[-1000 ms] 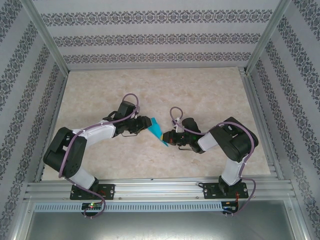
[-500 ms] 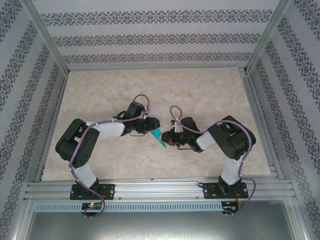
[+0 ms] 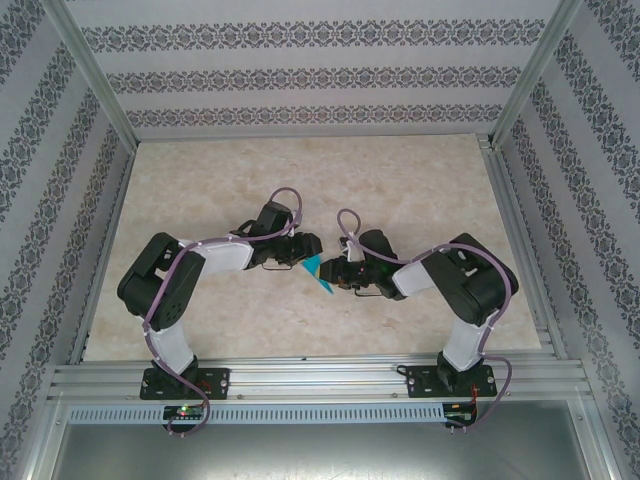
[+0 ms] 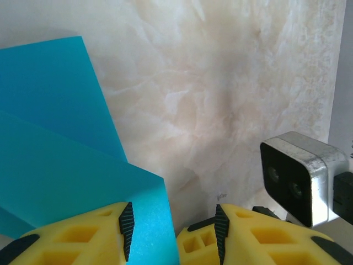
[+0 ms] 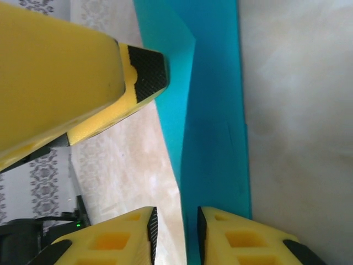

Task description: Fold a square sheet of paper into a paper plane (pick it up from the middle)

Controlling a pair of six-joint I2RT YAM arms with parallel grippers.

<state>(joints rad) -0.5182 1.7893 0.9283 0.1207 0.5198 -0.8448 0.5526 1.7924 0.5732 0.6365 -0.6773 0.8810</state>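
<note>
Where the two arms meet, near the middle of the desk point(image 3: 400, 180) and a little toward its near edge, the paper plane point(image 3: 316, 270) shows as a small teal wedge, its point toward that near edge. A sharp line shows where one teal layer lies over another. Just left of the desk's middle, the left tool point(image 4: 174, 218) has its jaws apart: the paper lies against one black pad point(image 4: 127, 223), and a yellow finger of the right tool shows before the other pad. Just right of the desk's middle, the right tool point(image 5: 175, 212) has its jaws only narrowly apart; the teal edge passes by one pad, and bare desk shows in the slit. I cannot tell if the plane rests on the desk.
</note>
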